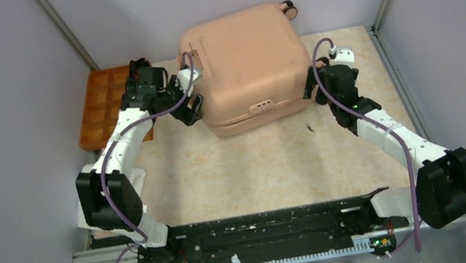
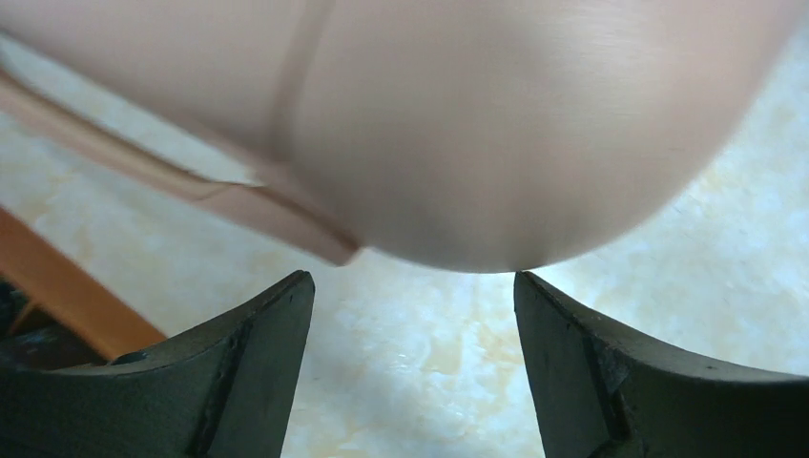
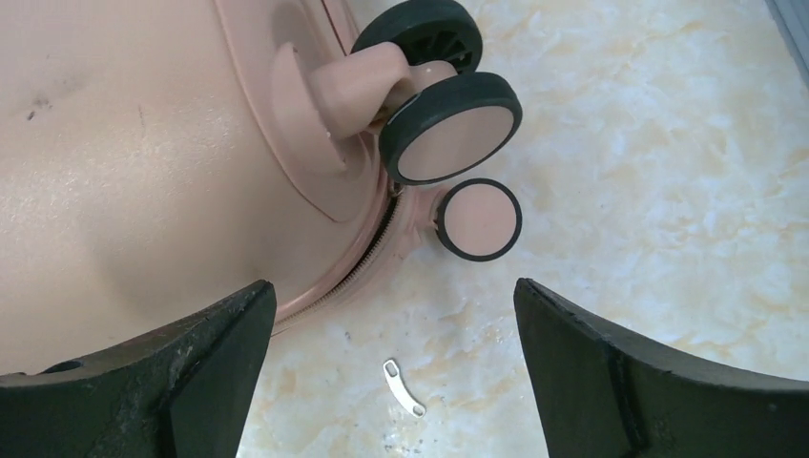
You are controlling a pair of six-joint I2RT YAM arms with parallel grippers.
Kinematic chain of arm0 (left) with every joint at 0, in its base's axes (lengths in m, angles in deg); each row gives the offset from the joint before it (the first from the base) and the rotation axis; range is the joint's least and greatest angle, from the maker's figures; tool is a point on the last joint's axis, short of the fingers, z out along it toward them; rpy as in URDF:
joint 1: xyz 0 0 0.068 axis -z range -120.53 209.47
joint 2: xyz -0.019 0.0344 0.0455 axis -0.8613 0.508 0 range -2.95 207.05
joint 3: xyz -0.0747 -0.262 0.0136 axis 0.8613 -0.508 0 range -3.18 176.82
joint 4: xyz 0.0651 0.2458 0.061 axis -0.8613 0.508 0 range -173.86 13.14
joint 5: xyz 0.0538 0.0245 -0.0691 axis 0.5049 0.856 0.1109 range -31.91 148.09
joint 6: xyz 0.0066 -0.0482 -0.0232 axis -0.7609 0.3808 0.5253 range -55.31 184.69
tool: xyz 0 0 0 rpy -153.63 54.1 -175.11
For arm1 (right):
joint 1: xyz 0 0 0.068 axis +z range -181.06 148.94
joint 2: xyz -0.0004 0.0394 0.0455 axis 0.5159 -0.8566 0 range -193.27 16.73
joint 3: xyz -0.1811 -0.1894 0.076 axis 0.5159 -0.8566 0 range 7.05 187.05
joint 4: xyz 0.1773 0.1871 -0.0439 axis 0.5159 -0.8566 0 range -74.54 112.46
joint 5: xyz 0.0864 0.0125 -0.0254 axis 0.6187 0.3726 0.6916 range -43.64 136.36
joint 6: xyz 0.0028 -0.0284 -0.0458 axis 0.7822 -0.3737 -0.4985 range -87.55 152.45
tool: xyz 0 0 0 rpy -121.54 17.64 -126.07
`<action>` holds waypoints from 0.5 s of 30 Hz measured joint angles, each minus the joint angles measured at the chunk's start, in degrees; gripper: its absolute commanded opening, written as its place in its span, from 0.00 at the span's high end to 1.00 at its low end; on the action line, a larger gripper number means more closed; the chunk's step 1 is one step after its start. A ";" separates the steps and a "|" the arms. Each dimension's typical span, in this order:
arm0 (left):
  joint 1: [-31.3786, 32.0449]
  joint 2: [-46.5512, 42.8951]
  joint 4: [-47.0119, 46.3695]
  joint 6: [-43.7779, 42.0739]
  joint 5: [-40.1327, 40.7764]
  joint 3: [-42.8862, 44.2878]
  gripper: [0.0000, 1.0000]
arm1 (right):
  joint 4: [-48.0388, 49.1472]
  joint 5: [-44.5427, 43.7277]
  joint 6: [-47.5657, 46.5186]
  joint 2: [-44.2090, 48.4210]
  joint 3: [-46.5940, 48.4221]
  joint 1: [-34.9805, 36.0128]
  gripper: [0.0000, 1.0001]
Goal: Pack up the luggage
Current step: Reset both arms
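The luggage (image 1: 244, 66), a peach-pink hard-shell suitcase, lies closed and flat at the back middle of the table. My left gripper (image 1: 194, 111) is at its front left corner. In the left wrist view the shell (image 2: 477, 124) hangs just beyond the open left gripper (image 2: 412, 286), which holds nothing. My right gripper (image 1: 312, 85) is at the case's right side. The right wrist view shows the shell (image 3: 124, 172), its zip seam and its black-and-pink wheels (image 3: 448, 129) ahead of the open, empty right gripper (image 3: 393, 291).
An orange compartmented tray (image 1: 102, 106) sits at the left wall, its edge (image 2: 67, 296) beside my left fingers. A small loose metal zipper pull (image 3: 404, 386) lies on the marbled tabletop, just in front of the case's right corner (image 1: 310, 128). Grey walls close in three sides.
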 measured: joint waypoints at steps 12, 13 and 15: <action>-3.48 -1.01 -3.96 1.29 -1.09 1.29 0.17 | 2.99 7.50 -2.69 1.62 -1.73 -3.19 0.06; -3.48 -1.01 -3.91 1.36 -1.09 1.38 0.16 | 3.39 8.04 -2.45 1.92 -1.51 -3.98 0.06; -3.48 -1.01 -3.74 1.55 -0.87 1.75 0.06 | 3.58 8.85 -1.99 2.05 -0.52 -4.98 0.05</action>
